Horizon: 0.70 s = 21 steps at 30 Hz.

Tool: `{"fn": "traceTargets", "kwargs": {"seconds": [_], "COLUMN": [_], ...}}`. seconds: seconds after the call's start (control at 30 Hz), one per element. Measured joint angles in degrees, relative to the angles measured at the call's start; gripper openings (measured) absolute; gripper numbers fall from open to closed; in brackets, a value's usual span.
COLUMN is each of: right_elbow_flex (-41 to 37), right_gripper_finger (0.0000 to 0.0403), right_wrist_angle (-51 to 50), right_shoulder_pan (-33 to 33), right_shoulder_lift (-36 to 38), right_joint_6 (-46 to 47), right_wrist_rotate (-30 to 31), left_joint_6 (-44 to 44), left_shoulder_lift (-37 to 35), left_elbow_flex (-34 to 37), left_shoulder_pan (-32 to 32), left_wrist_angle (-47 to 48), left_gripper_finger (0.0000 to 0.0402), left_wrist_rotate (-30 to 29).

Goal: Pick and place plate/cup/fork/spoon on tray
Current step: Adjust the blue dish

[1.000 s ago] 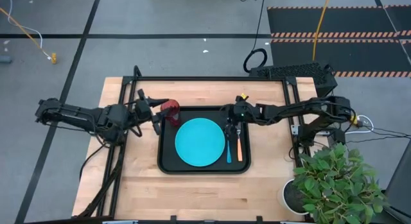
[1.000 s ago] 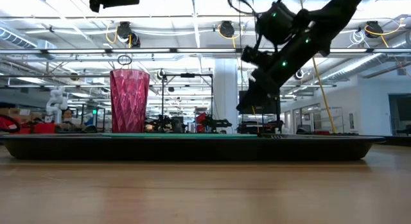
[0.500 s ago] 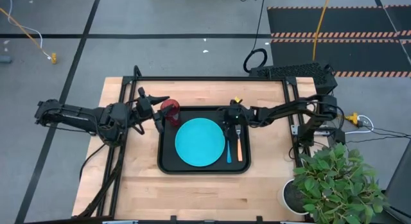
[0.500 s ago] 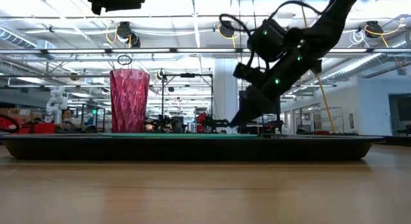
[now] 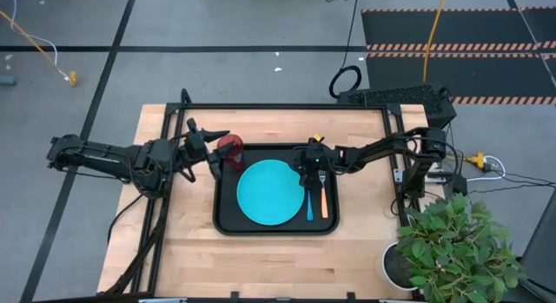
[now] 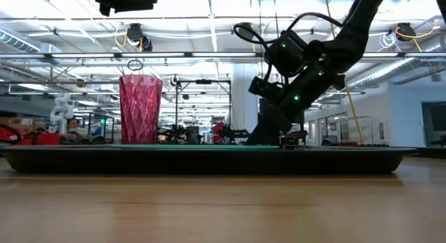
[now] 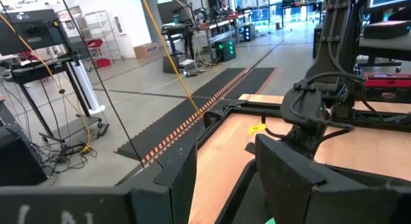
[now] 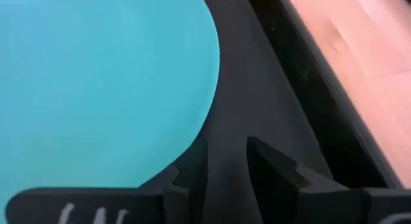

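My right claw (image 5: 307, 174) is low over the tray (image 5: 228, 218), tips nearly on its floor. Wrist cam shows the fingers (image 8: 266, 161) a narrow gap apart with bare black tray between them, nothing held. The plate (image 5: 270, 193) lies just beside the claw, rim close to the fingertips, flat in the middle of the tray. Spoon (image 5: 309, 204) and fork (image 5: 322, 196) lie side by side right next to the claw, between the plate and the tray's right rim, fork nearer the rim. From the low cam the claw (image 6: 267, 131) points down at the tray (image 6: 209, 161).

Cup (image 5: 230, 149) stands upright in the tray corner across the plate from that claw. My left claw (image 5: 211, 152) hangs well above the cup, fingers (image 7: 289, 169) spread apart and nothing gripped; from the low cam it doesn't touch the cup.
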<state>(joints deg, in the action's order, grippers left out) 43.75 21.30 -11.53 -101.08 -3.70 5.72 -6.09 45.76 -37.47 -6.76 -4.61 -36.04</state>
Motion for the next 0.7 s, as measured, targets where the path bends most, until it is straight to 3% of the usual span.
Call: {"fn": "traceTargets", "kwargs": {"seconds": [0.7], "right_elbow_flex": [0.0], "right_gripper_finger": [0.0102], "right_wrist_angle": [0.9], "right_shoulder_pan": [0.3], "right_shoulder_lift": [-0.1], "right_joint_6": [1.1], "right_wrist_rotate": [-3.1], "left_joint_6": [-0.1], "left_shoulder_lift": [0.0], "left_elbow_flex": [0.0], "left_shoulder_pan": [0.0], "left_wrist_angle": [0.1], "left_gripper_finger": [0.0161], "left_wrist_rotate": [0.0]}}
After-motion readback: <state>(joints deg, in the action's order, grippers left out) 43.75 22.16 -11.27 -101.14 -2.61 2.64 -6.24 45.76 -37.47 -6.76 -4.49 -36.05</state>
